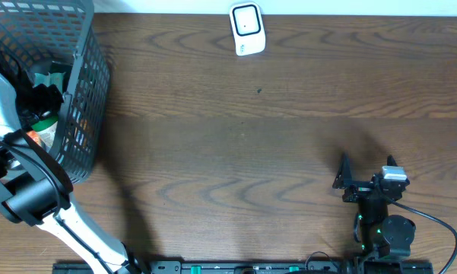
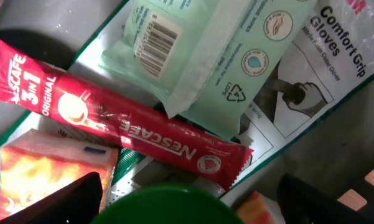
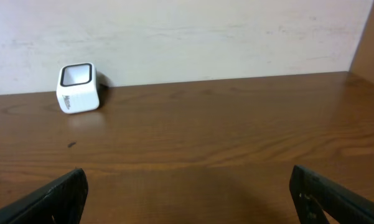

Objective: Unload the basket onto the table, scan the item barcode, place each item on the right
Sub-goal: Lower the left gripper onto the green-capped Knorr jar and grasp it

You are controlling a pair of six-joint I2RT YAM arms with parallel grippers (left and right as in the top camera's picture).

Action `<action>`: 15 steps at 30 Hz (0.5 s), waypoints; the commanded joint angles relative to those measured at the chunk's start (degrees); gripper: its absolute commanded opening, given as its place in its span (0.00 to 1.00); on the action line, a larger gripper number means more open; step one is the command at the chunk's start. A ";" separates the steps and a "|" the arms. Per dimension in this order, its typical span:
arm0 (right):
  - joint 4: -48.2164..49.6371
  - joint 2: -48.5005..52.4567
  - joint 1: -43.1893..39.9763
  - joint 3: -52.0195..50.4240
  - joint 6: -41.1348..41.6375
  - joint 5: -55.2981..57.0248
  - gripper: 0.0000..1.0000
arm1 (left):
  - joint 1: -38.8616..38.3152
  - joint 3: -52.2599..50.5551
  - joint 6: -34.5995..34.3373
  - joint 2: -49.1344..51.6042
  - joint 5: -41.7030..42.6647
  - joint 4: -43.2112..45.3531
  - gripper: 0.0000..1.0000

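reaching into the basket [image 1: 87,91] for an item to scan

best to choose one pack only, probably the green wipes pack [image 2: 199,56], lying inside the basket on top of the gloves pack [image 2: 327,68] with its barcode [image 2: 150,43] facing up; better to come down over a free edge of it, away from the red nescafe sachet [image 2: 130,127] lying partly under its corner, so as not to pinch two things together, and to keep the barcode side free of the fingers for showing to the scanner [image 1: 247,30], standing on the table well apart from the basket. left gripper [image 2: 190,198] inside the basket, fingers [image 2: 62,202] spread wide on both sides of a green round lid [image 2: 174,202], apparently not touching it, holding nothing. right gripper [image 3: 187,196] well apart from the basket, wide open and empty.
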 commanded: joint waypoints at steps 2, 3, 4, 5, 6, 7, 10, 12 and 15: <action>-0.17 -0.31 -0.39 -0.09 0.74 0.11 0.99 | 0.17 0.79 -0.31 -0.85 -0.07 -1.31 0.91; -0.17 -0.31 -0.39 -0.09 0.74 0.11 0.99 | 0.17 0.79 -0.31 -1.05 0.13 -1.57 0.91; -0.17 -0.31 -0.39 -0.09 0.74 0.11 0.99 | 0.17 0.94 -0.31 -1.36 0.11 -1.73 0.91; -0.17 -0.31 -0.39 -0.09 0.74 0.11 0.99 | 0.24 1.33 -0.31 -1.84 0.09 -1.90 0.91; -0.17 -0.31 -0.39 -0.09 0.74 0.11 0.99 | 0.31 1.90 -0.31 -2.62 0.09 -2.10 0.91; -0.17 -0.31 -0.39 -0.09 0.74 0.11 0.99 | 0.31 2.36 -0.55 -3.54 0.09 -2.10 0.91; -0.17 -0.31 -0.39 -0.09 0.74 0.11 0.99 | 0.28 2.73 -1.66 -7.50 0.04 -1.60 0.91; -0.17 -0.31 -0.39 -0.09 0.74 0.11 0.99 | 0.28 2.73 -3.37 -10.12 -1.42 -1.27 0.91; -0.17 -0.31 -0.39 -0.09 0.74 0.11 0.99 | 0.28 2.71 -6.45 -13.22 -4.48 -2.19 0.91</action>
